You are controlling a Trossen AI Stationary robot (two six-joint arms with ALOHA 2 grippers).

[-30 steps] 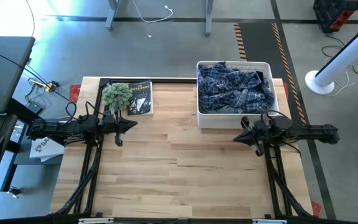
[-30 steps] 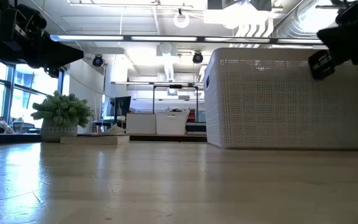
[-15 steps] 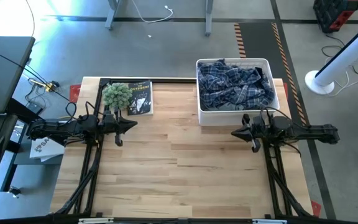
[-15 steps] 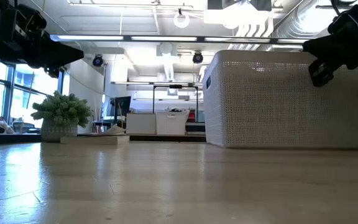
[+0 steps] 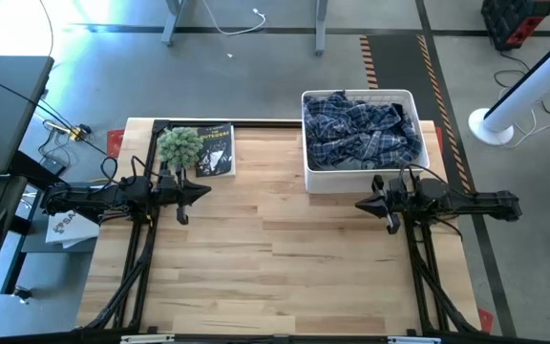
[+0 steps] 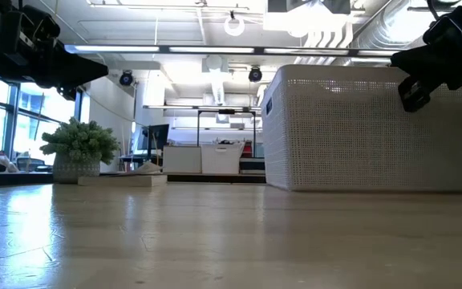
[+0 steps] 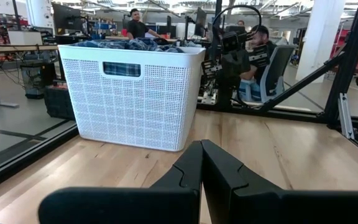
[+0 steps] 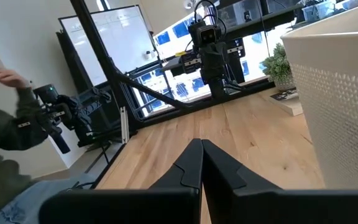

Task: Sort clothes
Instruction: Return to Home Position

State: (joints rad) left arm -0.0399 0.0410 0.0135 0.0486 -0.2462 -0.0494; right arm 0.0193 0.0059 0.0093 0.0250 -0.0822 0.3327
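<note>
The navy-and-white plaid shirt (image 5: 361,132) lies bunched on top inside the white plastic basket (image 5: 311,180) at the table's far right; a strip of grey-blue cloth (image 5: 349,165) shows under it at the near wall. The white and tan garments are hidden. My right gripper (image 5: 361,204) hovers shut and empty just near the basket's near wall, fingers pointing toward the table's left. My left gripper (image 5: 205,191) hovers shut and empty at the table's left, fingers pointing right toward the basket (image 7: 129,93).
A green fuzzy plant (image 5: 179,146) and a dark book (image 5: 215,150) sit at the far left of the table. The wooden tabletop (image 5: 275,258) stretches between the arms and toward the near edge. People sit beyond the table (image 7: 263,56); a sleeve and hand show (image 8: 11,112).
My right gripper has drawn a little toward the table's far edge and left, then kept still. The basket has shifted slightly toward the far edge.
</note>
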